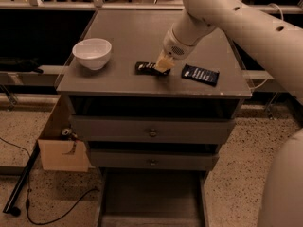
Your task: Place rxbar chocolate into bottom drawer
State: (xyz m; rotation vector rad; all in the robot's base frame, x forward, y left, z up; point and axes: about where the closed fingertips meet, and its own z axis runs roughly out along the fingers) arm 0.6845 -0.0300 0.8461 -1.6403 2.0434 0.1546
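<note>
1 gripper (pixel 162 66) at rxbar chocolate (pixel 145 68), cab. top (pixel 137 32)

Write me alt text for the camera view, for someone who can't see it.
The robot arm's gripper sits at the right end of the rxbar chocolate, which lies on the grey cabinet's top between a white bowl on the left and a navy bar on the right. Below, the bottom drawer stands pulled open.

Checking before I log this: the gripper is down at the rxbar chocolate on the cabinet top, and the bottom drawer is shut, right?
No, the bottom drawer is pulled open, as the camera view shows. The gripper is down at the rxbar chocolate on the cabinet top.
</note>
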